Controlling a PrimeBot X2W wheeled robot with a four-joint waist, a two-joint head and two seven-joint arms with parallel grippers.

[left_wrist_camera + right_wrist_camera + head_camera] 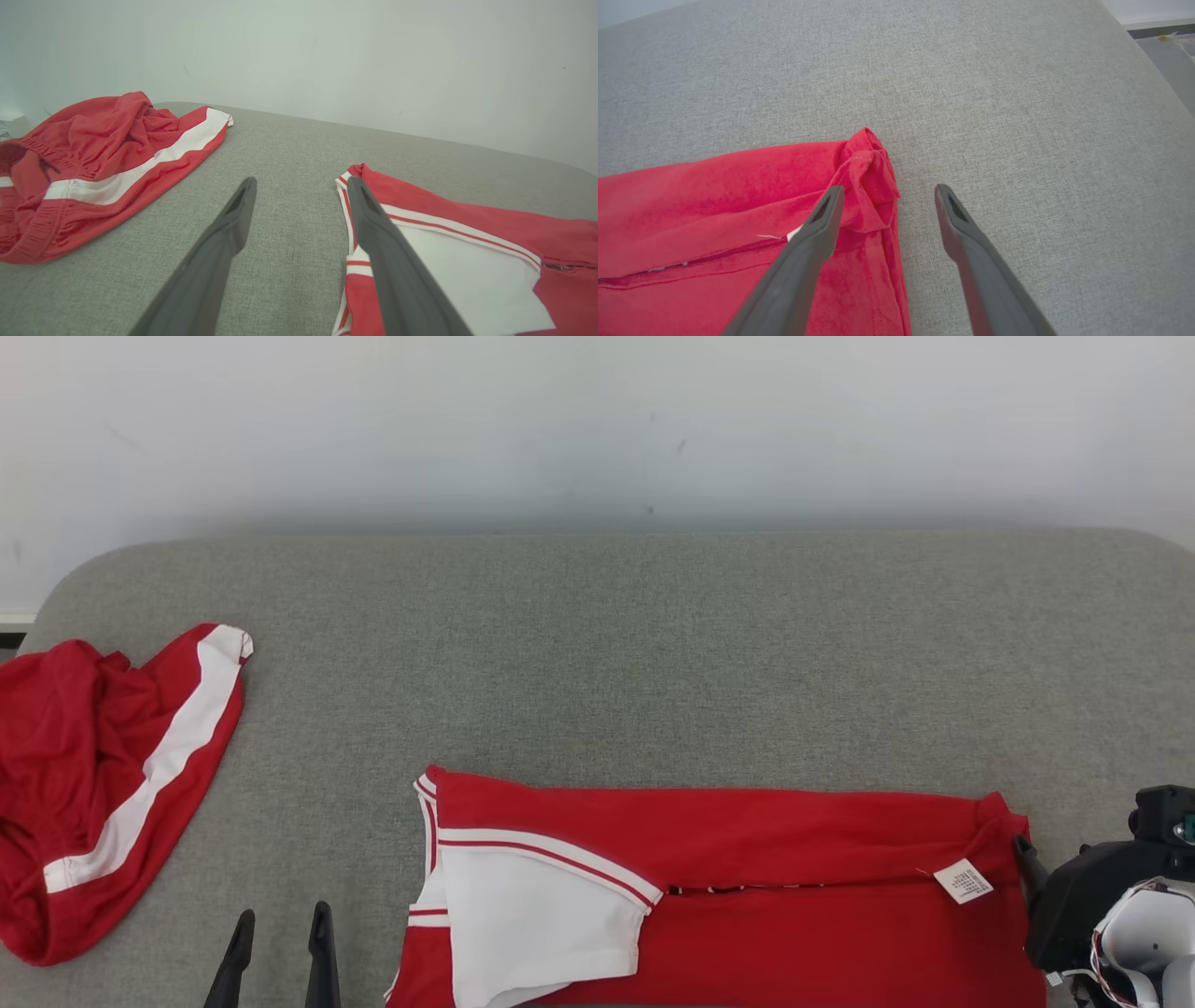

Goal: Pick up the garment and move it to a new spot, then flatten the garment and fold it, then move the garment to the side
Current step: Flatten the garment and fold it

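Observation:
A red shirt with a white sleeve lies folded flat at the near edge of the grey cushioned surface; a white care tag shows near its right end. My left gripper stands open just left of the shirt's sleeve end, holding nothing. In the left wrist view the left gripper has its right finger over the shirt's striped cuff. My right gripper is open at the bunched right corner of the shirt, its left finger over the cloth and its right finger over bare surface.
A second red garment with a white stripe lies crumpled at the surface's left edge, also in the left wrist view as a red heap. A pale wall rises behind. The surface's right edge drops off nearby.

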